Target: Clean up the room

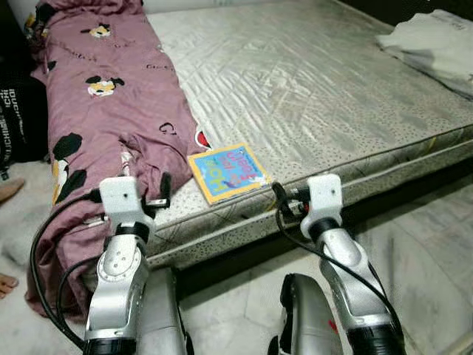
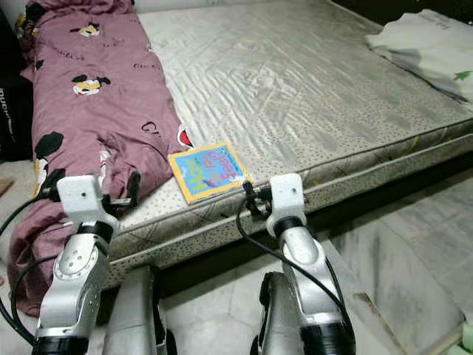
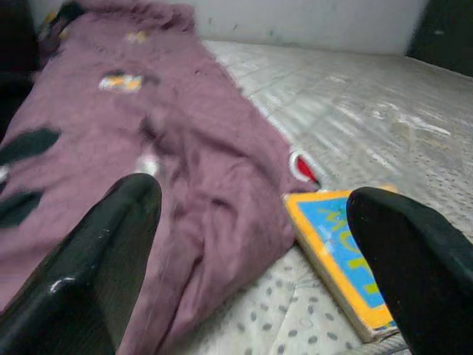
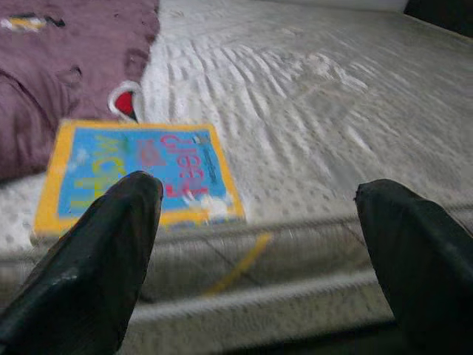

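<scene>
Pale marbled floor tiles (image 1: 436, 244) run under a low bare mattress (image 1: 310, 89) that takes up most of the room ahead, its quilted grey top stripped of sheets. Along its left side lies a long mauve blanket (image 1: 103, 96) printed with cartoon mice, bunched and spilling over the near corner toward the floor, which suggests bedding pulled off and left where it fell. At the far right corner sits a folded white cloth (image 1: 436, 41). A dark bag (image 1: 15, 118) leans at the left beside the blanket, and a person's bare toes (image 1: 7, 282) show on the floor there.

Smaller, and probably the thing to tidy first, a children's book (image 1: 226, 171) with a yellow border and blue cover lies flat near the mattress's front edge, just beside the blanket's folds.

Both arms are raised toward that edge. The left gripper (image 3: 251, 244) hovers with fingers spread wide and empty, aimed between blanket and book. The right gripper (image 4: 259, 244) is likewise parted, holding nothing, facing the book from just off the mattress edge, likely lining up a pick.
</scene>
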{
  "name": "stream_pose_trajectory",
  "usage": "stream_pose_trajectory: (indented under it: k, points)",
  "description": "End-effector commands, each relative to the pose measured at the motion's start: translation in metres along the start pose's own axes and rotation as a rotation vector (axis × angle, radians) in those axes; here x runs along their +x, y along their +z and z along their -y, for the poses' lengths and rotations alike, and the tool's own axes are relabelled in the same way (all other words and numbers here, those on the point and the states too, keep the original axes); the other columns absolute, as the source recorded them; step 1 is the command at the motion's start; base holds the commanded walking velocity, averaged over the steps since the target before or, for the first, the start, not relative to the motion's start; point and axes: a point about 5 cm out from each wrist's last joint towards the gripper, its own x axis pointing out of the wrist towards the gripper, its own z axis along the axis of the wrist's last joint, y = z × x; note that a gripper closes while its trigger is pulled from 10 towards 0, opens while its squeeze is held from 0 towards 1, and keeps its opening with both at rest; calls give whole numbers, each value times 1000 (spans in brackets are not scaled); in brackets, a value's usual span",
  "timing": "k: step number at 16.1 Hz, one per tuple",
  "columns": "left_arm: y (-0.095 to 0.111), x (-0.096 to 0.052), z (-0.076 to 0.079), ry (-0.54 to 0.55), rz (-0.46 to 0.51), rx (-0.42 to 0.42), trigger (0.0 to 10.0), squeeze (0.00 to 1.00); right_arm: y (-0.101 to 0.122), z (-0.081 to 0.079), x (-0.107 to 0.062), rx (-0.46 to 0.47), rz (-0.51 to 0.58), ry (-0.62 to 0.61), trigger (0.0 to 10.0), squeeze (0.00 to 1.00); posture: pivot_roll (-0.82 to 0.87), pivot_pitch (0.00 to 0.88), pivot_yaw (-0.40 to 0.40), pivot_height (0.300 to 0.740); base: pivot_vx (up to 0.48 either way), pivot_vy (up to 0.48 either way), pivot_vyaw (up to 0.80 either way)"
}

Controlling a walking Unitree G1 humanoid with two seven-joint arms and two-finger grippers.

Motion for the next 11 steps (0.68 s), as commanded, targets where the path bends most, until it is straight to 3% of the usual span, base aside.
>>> stream_pose_trajectory:
  k: [1,4,6,8,11]
  points:
    - [-4,3,-4,33,-26,-25,10000,0,5,11,-4,3,11,-42,10000,0,19,48,-27,526,0,0,0]
    - [-12,7,-8,73,-60,-56,10000,0,1,32,-29,-49,-23,-81,10000,0,-7,91,-30,526,0,0,0]
    - [-14,10,-9,74,-66,-64,10000,0,1,38,-38,-57,-32,-94,10000,0,-45,129,-36,526,0,0,0]
    - [-24,27,-8,80,-124,-77,10000,0,1,48,-60,-69,-70,-122,10000,0,-85,168,-47,526,0,0,0]
    - [-31,43,8,36,-179,-105,10000,0,1,55,-84,-96,-120,-125,10000,0,-123,219,-57,526,0,0,0]
